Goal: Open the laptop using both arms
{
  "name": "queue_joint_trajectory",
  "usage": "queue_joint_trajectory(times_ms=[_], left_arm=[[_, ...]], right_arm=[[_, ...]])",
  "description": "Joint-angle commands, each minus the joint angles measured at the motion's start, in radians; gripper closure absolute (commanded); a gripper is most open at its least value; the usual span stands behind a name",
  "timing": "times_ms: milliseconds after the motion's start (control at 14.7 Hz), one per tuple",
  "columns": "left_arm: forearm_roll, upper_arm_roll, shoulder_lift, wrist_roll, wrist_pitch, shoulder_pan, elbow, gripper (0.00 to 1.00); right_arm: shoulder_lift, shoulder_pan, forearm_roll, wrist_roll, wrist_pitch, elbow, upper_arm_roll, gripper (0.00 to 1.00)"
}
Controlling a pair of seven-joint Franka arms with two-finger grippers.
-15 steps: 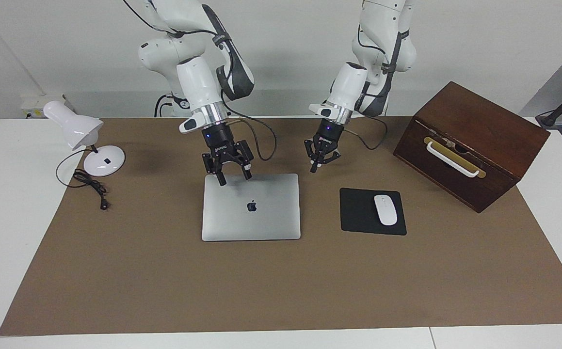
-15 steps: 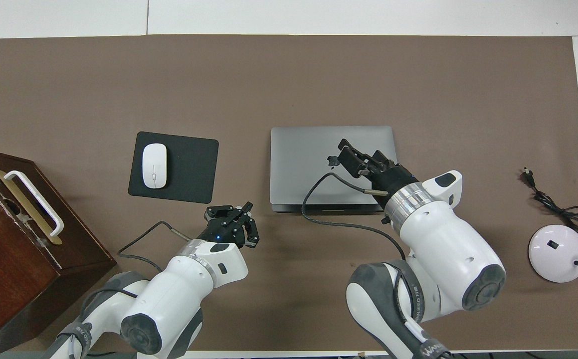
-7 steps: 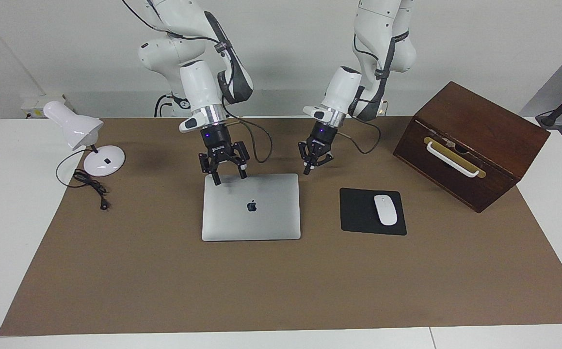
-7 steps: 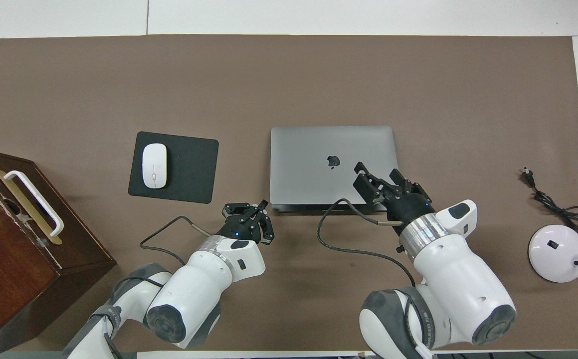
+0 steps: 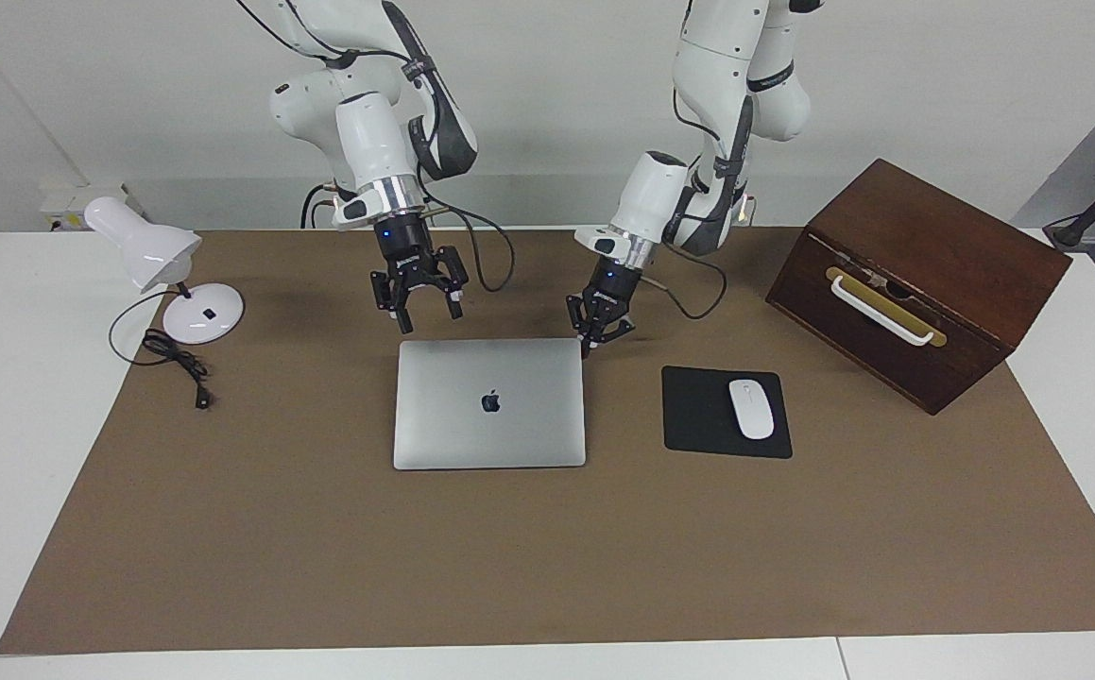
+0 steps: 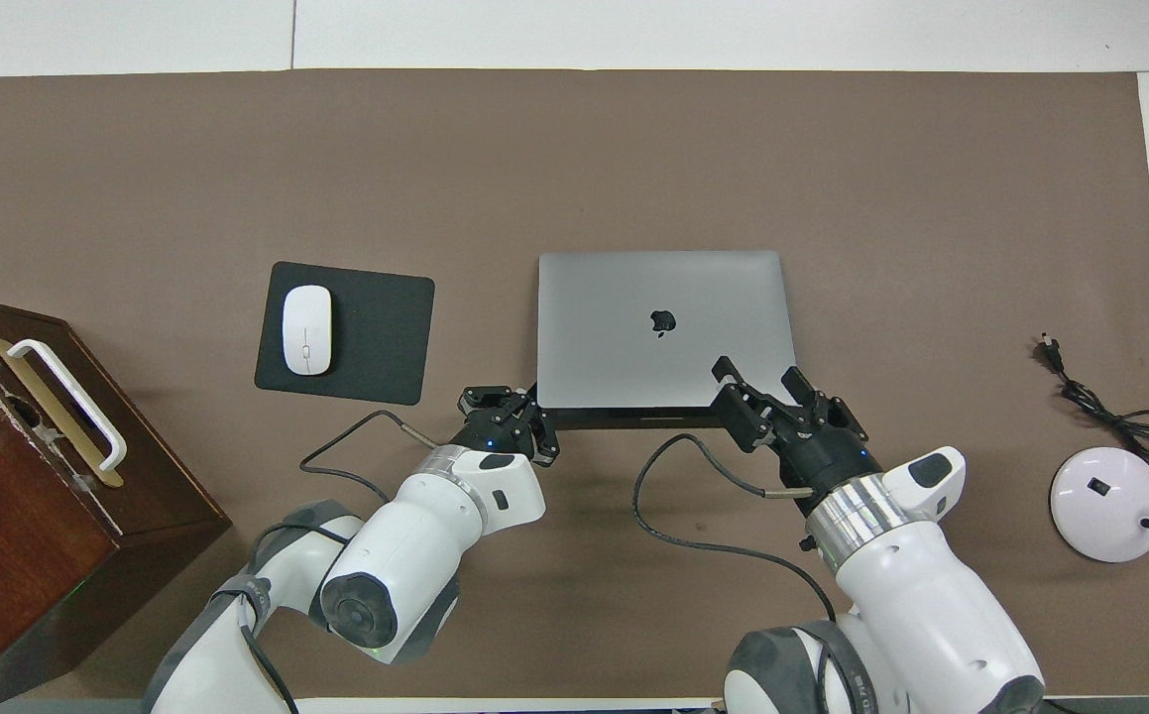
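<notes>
A white desk lamp [image 5: 155, 269] stands on the tabletop [image 5: 547, 548] at the right arm's end, with its black cord [image 5: 174, 361] coiled beside it on the brown mat.

Next along, the right arm's pincer [image 5: 426, 316] hangs well above the mat at the laptop's [image 5: 489, 403] edge nearest the robots, by the corner toward the lamp; its 2 fingers stand wide apart and hold nothing.

The laptop lies flat and closed in the middle of the mat, its lid up with the dark logo showing.

The left arm's pincer [image 5: 589, 349] is down at the laptop's other robot-side corner, the one toward the mouse pad [image 5: 725, 413]; its fingertips are pressed together with nothing between them, right at the corner, though whether they touch the laptop cannot be told.

Beside the laptop toward the left arm's end lies the black mouse pad with a white mouse [image 5: 751, 408] on it. Last, a dark wooden box [image 5: 915, 283] with a white handle sits tilted near that end.
</notes>
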Motion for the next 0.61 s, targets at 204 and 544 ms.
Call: queue_joint_trajectory(times_ms=[204,544], left_arm=[[0.016,0.010,0.072,0.002,0.027,-0.018,0.058,1.00],[0.031,0.012,0.086,0.002,0.026,-0.015,0.062,1.00]], right_arm=[[-0.013,0.212,0.444,0.020,0.028,0.049,0.003,0.00],[-0.001,0.245,0.657,0.020,0.025,0.065,0.012,0.00]])
